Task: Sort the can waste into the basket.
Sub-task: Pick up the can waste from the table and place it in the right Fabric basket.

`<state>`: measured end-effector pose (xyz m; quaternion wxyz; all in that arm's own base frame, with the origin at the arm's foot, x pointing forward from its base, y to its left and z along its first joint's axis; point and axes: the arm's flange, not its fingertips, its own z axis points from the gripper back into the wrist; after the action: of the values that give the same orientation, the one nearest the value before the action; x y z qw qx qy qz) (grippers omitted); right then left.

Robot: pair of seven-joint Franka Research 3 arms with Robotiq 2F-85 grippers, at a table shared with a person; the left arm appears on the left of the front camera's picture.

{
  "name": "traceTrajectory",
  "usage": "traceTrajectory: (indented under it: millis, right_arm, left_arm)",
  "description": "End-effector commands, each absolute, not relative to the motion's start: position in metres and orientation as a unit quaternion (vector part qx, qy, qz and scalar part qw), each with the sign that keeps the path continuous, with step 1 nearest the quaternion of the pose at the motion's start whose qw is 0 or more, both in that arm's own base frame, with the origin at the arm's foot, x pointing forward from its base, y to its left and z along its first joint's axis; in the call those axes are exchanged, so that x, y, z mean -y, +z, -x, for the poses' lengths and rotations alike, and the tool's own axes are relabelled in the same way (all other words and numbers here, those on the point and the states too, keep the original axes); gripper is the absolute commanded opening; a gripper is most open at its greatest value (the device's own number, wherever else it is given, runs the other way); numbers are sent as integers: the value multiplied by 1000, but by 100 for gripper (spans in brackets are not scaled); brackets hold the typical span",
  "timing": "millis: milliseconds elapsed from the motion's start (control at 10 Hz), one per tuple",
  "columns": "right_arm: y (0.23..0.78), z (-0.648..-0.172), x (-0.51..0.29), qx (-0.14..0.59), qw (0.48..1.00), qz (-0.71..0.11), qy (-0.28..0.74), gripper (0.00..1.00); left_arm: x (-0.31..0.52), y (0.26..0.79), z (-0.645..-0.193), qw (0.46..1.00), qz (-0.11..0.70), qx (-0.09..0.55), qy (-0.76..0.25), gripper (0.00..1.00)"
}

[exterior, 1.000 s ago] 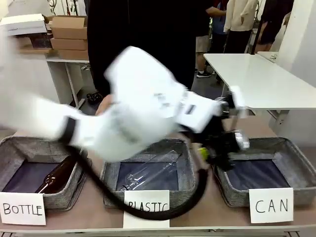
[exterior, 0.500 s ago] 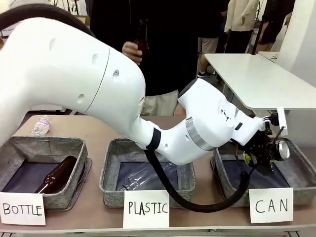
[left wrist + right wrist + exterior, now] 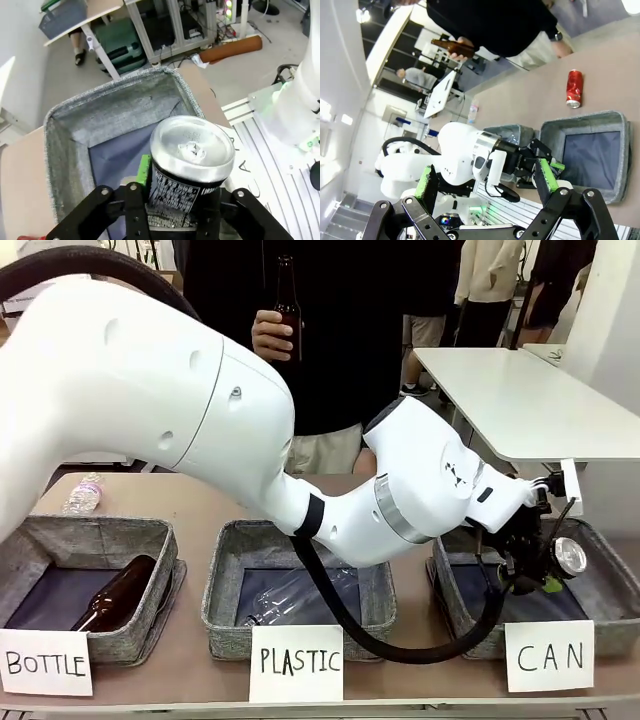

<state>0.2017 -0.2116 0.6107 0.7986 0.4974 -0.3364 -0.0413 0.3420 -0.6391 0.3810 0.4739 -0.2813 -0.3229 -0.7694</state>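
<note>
Found the left gripper (image 3: 186, 196) poised over the basket (image 3: 75, 110), fingers spread about as wide as the printed can (image 3: 192, 150) lodged between them. Cannot tell whether the pads pinch the can or stand just clear of it. One green pad (image 3: 144, 170) seen hard by the can's side, the opposite one hidden behind the can body. Silver lid turned toward the wrist, can inside the line of the rim and above the dark floor.

Judged as the release step for this can. Next move calls for opening fully, confirming the drop, then lifting clear without catching the grey wall nearest the fingers. After that, on to the red can (image 3: 574, 88), lying on its side on the table (image 3: 600, 57) just past the basket's far rim, on the person's side of the hand.

Found the right gripper (image 3: 484, 172) with jaws wide and nothing between them, held well back from the work.

Farther out: CAN sign (image 3: 549, 655) at the basket's near wall, below the hand; person's hand (image 3: 270, 335) raised with a brown bottle (image 3: 288, 295), well apart from the hand.

Not made out: label print too small to read; floor directly beneath the can hidden; clearance above the floor not judged.
</note>
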Motion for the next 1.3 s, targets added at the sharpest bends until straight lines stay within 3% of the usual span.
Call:
traceTrajectory:
  millis: [0, 200, 600, 700, 900, 1000, 1200]
  right_arm:
    - [612, -202, 211, 337, 795, -503, -41, 100]
    - [612, -202, 211, 337, 795, -503, -41, 100]
    - [612, -202, 211, 337, 795, -503, -41, 100]
    - [612, -202, 211, 337, 795, -503, -41, 100]
    - [612, -202, 211, 337, 795, -503, -41, 100]
    - [612, -202, 211, 337, 795, -503, -41, 100]
    - [610, -202, 212, 336, 798, -498, -41, 100]
  left_arm:
    - [639, 392, -344, 483, 266, 316, -772, 84]
    - [634, 396, -348, 488, 263, 320, -768, 100]
    - [618, 407, -360, 513, 264, 321, -751, 100]
    - [599, 424, -364, 549, 288, 260, -740, 100]
    - [497, 501, -374, 640, 241, 189, -704, 100]
    - [437, 537, -376, 689, 245, 175, -660, 100]
    - [333, 585, -372, 777, 265, 205, -532, 100]
